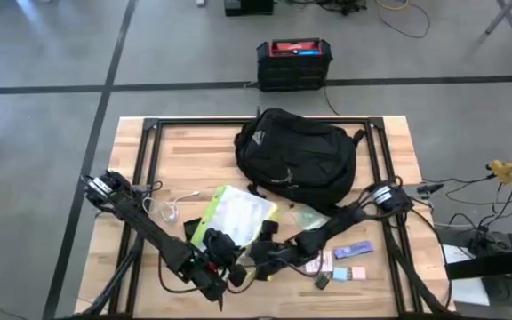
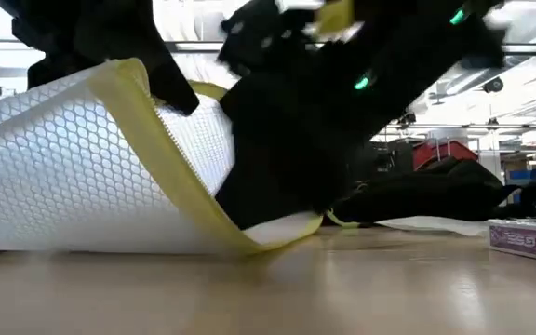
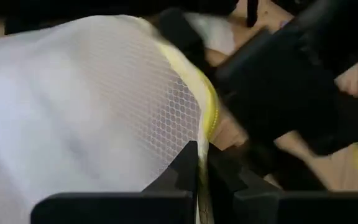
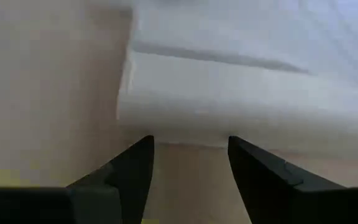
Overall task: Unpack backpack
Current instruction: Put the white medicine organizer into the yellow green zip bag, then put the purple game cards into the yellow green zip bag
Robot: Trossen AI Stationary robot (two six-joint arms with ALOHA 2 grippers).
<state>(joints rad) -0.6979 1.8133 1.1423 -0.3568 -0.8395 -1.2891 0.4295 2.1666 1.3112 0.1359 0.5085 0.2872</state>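
On the wooden desk (image 1: 185, 147) several small items already lie near the large soft black fabric backpack (image 1: 296, 158). The left pincer (image 3: 202, 180) grasps the white mesh pouch with yellow edge (image 1: 234, 216); the right pincer (image 4: 190, 168) is released beside it.

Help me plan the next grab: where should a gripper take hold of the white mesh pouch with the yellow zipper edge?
Take the mesh pouch by its yellow zipper edge, coming side-on. It is thin and floppy, and that stiffer raised edge fits between fingers. The left gripper is already shut there.

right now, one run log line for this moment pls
task: unpack backpack | left gripper: shut on mesh pouch edge | right gripper: open, at pouch | small items out on table
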